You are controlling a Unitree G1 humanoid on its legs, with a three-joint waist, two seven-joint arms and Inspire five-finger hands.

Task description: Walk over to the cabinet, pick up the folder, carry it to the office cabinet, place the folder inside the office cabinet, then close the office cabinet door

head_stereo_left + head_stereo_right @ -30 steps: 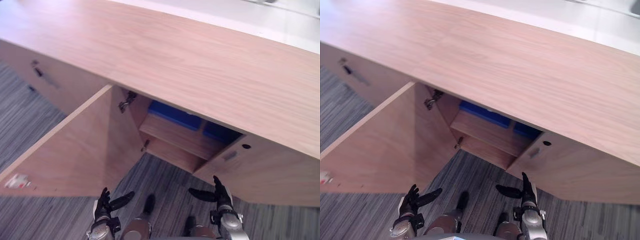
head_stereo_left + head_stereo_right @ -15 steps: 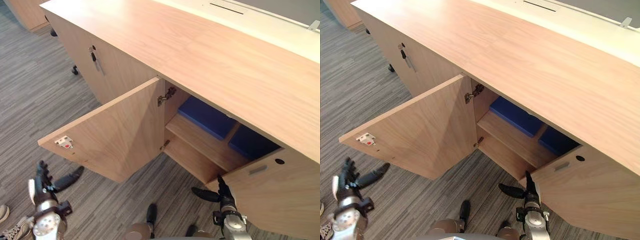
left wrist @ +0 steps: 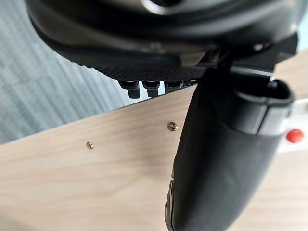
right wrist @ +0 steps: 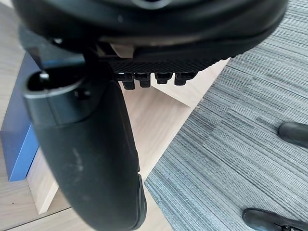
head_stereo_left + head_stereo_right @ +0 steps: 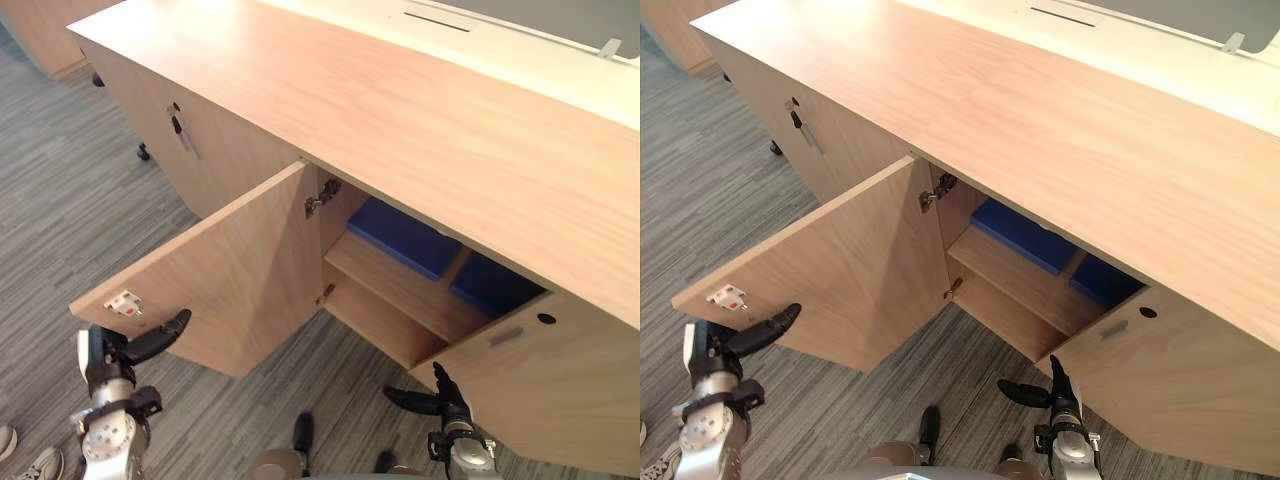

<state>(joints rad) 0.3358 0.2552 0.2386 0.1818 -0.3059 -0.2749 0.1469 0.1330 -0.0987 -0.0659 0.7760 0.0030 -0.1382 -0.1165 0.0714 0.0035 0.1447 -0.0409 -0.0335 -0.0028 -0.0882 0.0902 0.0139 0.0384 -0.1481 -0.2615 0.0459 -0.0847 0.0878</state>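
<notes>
While door stands wide, left hand spread near its edge, right hand spread, blue folders inside.

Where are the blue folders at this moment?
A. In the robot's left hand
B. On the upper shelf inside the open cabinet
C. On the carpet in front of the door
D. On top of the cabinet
B: the blue folders lie on the upper shelf inside the cabinet, behind its open door. The left hand is open and holds nothing.
</notes>
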